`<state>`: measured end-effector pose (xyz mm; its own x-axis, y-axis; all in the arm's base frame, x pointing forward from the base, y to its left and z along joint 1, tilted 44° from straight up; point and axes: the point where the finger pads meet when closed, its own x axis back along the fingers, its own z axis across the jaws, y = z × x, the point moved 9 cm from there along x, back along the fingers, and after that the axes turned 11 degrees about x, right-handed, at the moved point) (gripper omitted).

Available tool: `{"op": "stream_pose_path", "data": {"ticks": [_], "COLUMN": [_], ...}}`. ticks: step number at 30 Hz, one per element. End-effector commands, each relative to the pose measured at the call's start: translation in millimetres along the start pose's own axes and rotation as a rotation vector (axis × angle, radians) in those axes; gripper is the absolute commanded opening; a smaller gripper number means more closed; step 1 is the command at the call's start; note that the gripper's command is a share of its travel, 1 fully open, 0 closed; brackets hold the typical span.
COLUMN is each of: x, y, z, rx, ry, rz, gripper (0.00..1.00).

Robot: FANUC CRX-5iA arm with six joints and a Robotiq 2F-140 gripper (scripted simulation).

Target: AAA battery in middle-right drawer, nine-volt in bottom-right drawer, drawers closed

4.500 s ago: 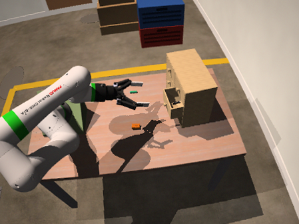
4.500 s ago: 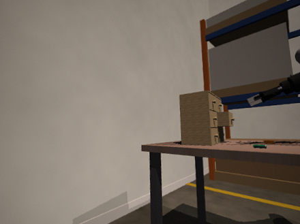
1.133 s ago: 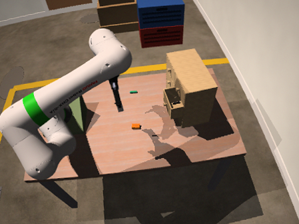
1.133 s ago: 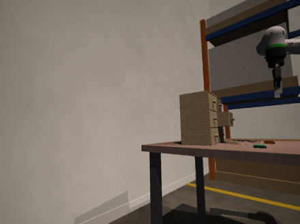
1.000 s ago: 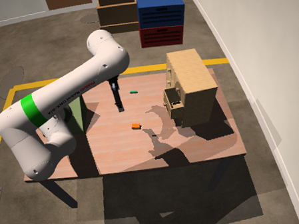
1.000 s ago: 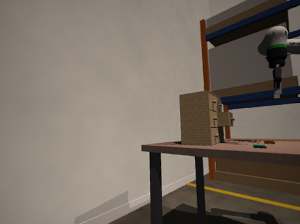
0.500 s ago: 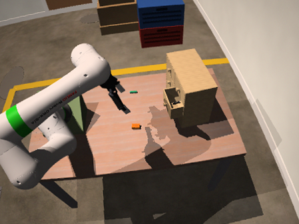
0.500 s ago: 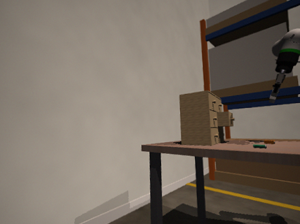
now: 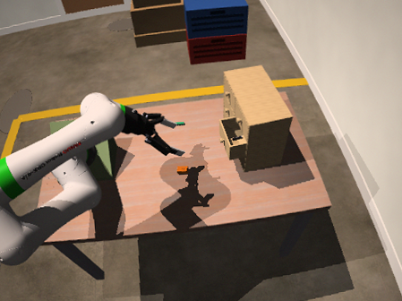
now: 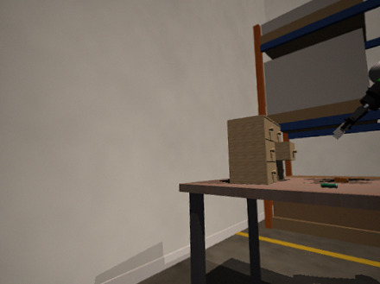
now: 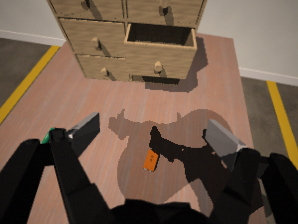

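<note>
The black two-finger gripper [image 11: 152,140] is held high above the pinkish wooden table [image 9: 256,200], and its fingers are spread as wide as they go. Nothing is held between them.

In the wrist view, the small flat orange block [image 11: 151,160], taken to be the nine-volt battery, is seen lying on the table almost straight below the gap between the fingers, a little nearer the left finger. Its long side is pointed toward the light wooden chest of small drawers [image 9: 258,115], with a slight lean to one side. The fingers are set to its left and right, so its long sides would be met if the gripper were brought straight down. Only a small turn of the wrist seems needed.

The thin green stick [image 9: 180,123], taken to be the AAA battery, is seen on the table off to the left of the gripper. In the wrist view only a bit of it [image 11: 50,136] can be seen behind the left finger. It lies farther from the middle of the gripper than the orange one.

One drawer, the right one in the middle row [image 11: 160,42], is pulled out and open at the top. The bottom right drawer [image 11: 155,79] is mostly hidden under it, so how far out it stands cannot be told.
</note>
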<state>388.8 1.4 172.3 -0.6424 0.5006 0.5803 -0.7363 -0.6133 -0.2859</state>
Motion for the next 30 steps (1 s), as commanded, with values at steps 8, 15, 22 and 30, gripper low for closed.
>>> {"op": "stream_pose_path", "data": {"ticks": [8, 15, 22, 30], "x": [-42, -48, -54, -56], "y": [27, 31, 35, 35], "z": [0, 0, -1, -1], "rx": [-0.019, -0.018, -0.018, -0.018], "ry": [0.064, 0.073, 0.081, 0.084], "rz": [0.306, 0.350, 0.387, 0.404], "gripper": [1.00, 1.00, 1.00, 1.00]}}
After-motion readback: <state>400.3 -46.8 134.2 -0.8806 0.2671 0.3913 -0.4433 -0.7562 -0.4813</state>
